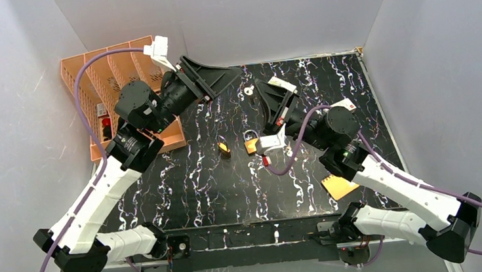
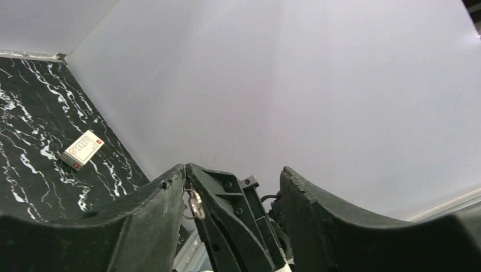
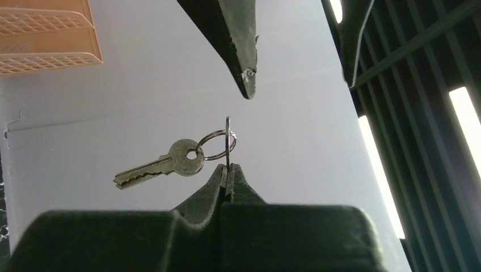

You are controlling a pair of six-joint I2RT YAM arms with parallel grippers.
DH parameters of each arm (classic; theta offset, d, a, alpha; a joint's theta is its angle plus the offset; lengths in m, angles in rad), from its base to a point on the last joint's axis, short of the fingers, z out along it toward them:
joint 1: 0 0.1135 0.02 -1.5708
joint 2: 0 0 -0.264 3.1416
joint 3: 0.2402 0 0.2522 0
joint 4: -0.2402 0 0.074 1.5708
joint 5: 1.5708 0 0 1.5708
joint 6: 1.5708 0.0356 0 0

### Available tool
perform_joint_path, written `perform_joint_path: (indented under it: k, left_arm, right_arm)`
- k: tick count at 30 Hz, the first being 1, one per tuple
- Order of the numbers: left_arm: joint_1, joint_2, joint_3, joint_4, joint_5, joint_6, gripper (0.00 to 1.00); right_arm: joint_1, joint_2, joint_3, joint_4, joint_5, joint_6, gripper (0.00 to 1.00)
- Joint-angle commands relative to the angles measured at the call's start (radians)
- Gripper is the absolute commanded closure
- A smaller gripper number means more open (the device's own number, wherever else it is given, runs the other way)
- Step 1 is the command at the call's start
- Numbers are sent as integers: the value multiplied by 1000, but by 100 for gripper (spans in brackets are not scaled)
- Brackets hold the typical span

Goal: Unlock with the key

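The key point(image 3: 182, 159) is small and silver. It hangs to the left from a wire ring, and my right gripper point(image 3: 227, 168) is shut on that ring, held up in the air. From above, the key point(image 1: 248, 90) sits between the two gripper tips over the back of the mat. My left gripper point(image 1: 232, 81) comes in from the left and stands open. In the left wrist view, the right gripper's tip and the key ring point(image 2: 195, 204) show beyond the left gripper's open fingers. Two brass padlocks point(image 1: 224, 148) point(image 1: 251, 143) lie mid-mat.
An orange file rack point(image 1: 108, 75) stands at the back left behind the left arm. A small white box point(image 2: 83, 149) lies on the black marbled mat point(image 1: 197, 186). An orange card point(image 1: 338, 185) lies by the right arm. Grey walls enclose the table.
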Motion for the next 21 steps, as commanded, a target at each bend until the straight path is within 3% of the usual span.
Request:
perform_joint_path:
  k: [1,8,15,21]
  left_arm:
    - [5,27,52,-32,18,-28,48]
    - [5,81,76,-85,148,-59,55]
    - [5,90,82,-82,220,-56,75]
    - [5,60,71,-89,213,-47,72]
  right_arm:
    - [8,-40,4,64,14,-29,100]
    - [12,-43,12,49,23,-36,100]
    - [14,-38,10,52,22,-35,100]
    - [13,-36,15,50,28,-43,100]
